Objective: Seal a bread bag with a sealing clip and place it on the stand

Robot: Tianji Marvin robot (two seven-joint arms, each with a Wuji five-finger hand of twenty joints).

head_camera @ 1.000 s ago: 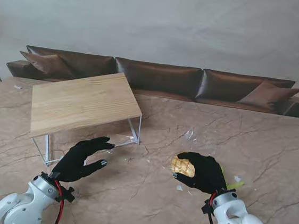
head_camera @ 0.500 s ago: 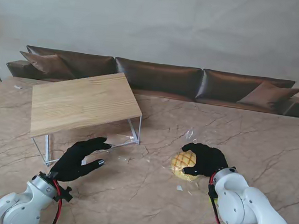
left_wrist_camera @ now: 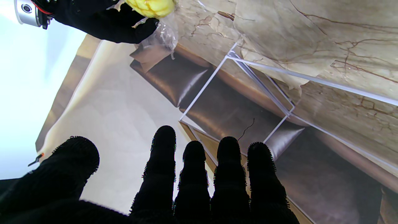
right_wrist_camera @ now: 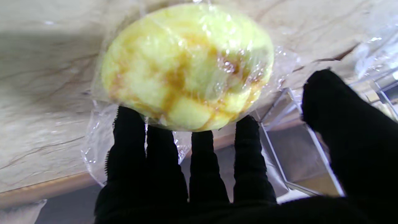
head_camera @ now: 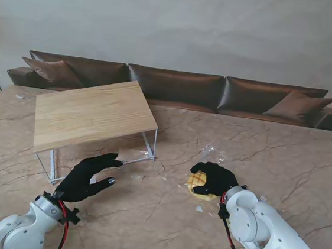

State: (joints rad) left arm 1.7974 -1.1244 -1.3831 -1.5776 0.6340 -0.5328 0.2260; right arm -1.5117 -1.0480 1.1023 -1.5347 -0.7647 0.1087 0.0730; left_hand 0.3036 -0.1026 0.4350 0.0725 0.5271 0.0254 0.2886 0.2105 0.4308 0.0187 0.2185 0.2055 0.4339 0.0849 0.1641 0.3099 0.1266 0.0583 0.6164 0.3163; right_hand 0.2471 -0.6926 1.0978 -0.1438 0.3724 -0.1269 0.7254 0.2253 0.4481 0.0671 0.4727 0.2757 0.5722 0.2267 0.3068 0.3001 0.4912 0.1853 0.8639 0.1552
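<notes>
On table, right hand (head_camera: 215, 176) has set bread bag (head_camera: 198, 183) down.

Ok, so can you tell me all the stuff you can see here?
Bread: one, yellow, in a clear bag, on the table under the right hand.
Stand: one, wooden top on white wire legs, left side of the table, farther from me than the left hand.
Table: one, brown marble.
Sofa: one, dark brown with cushions, behind the table.
Sealing clip: I cannot make one out.
Left hand: black glove, fingers apart, holding nothing, near the stand.
Right hand: black glove, fingers touching the bagged bread.
</notes>
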